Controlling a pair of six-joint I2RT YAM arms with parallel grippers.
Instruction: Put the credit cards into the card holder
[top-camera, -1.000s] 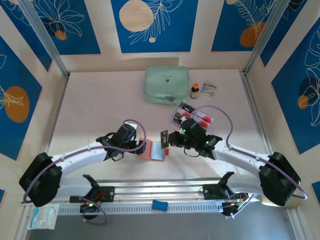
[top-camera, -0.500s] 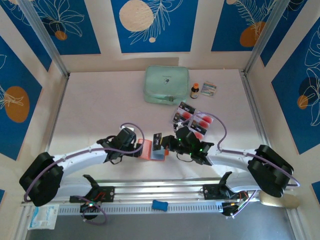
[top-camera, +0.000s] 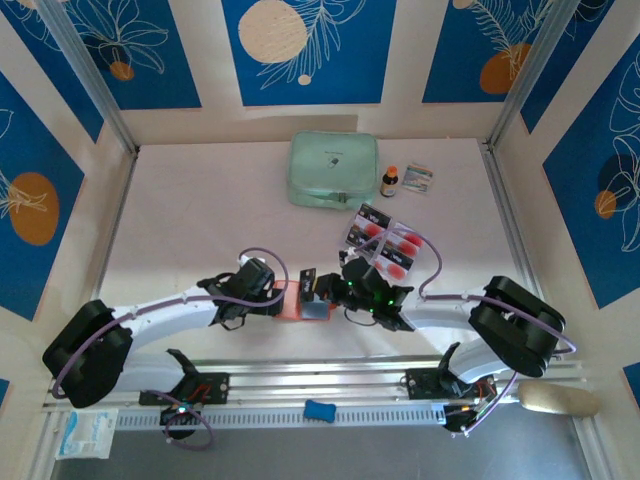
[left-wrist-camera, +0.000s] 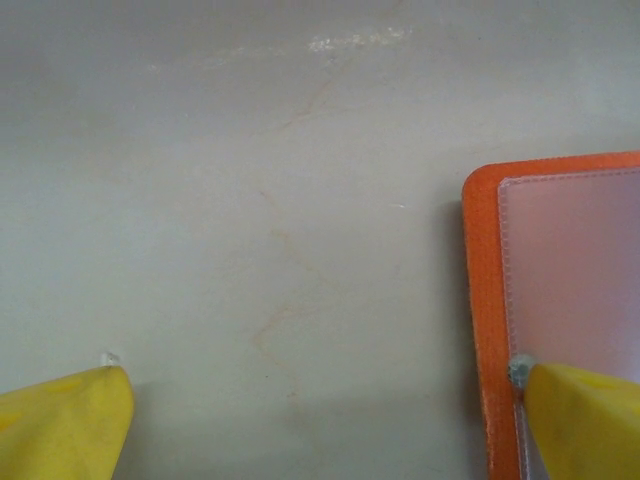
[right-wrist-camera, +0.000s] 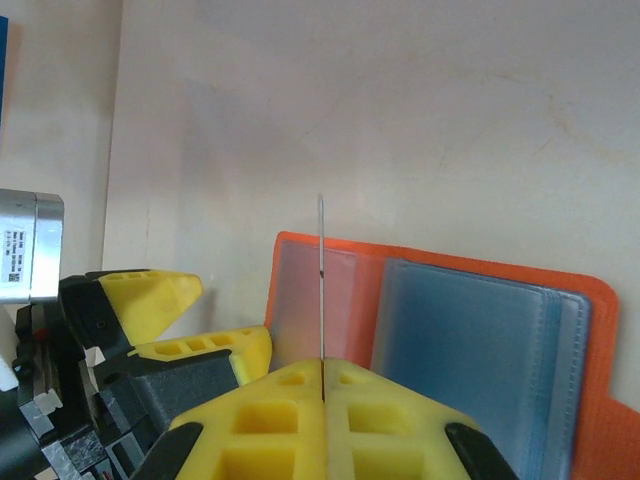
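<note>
Pale tabletop (top-camera: 200, 220) holds the open card holder (top-camera: 303, 301); right gripper (right-wrist-camera: 322, 375) pinches one card (right-wrist-camera: 321, 270) edge-on over its pocket, not yet in; left gripper (left-wrist-camera: 325, 415) gapes wide, one finger touching its edge; other credit cards (top-camera: 386, 240) wait nearby.

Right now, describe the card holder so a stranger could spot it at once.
On the table, look at the middle of the near edge. The card holder lies open there: small, orange outside, greyish-blue pockets inside. The mint case at the back is far bigger; the loose cards are flat, not orange.
</note>
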